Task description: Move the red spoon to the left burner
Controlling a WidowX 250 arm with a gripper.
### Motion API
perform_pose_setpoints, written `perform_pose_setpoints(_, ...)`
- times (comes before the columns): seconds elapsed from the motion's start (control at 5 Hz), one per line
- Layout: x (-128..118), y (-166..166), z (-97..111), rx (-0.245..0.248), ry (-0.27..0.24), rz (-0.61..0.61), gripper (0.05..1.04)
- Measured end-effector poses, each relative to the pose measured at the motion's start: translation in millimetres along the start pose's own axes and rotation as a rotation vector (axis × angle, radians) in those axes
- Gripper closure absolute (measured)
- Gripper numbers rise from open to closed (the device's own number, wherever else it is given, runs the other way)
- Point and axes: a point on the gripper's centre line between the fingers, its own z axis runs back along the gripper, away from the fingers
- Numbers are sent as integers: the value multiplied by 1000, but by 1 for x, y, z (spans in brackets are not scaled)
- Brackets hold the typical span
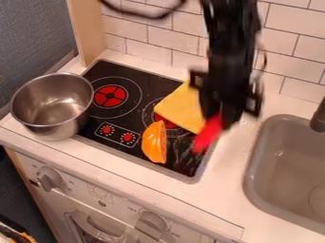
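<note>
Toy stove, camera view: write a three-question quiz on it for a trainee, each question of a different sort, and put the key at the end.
1. Multiple choice: Which of these partly covers the right burner?
A) the silver pot
B) the yellow piece
C) the sink
2. True or false: The red spoon shows below the gripper, toward the right side of the stove.
3. Fill in the blank: The center of the left burner is colored ____.

Key: 1. B; 2. True; 3. red
</note>
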Motion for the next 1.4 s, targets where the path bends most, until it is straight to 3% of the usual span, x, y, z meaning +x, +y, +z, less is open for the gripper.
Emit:
perform_pose_setpoints(0.2, 16, 24, 23, 11, -44, 82, 715)
perform_pose_setpoints(0.4, 25, 81, 26, 80, -55, 227, 715)
perform_pose_setpoints(0.8, 16, 143, -3, 191, 30, 346, 716)
perform_pose_setpoints(1.4, -6, 203, -16, 285, 94, 463, 715)
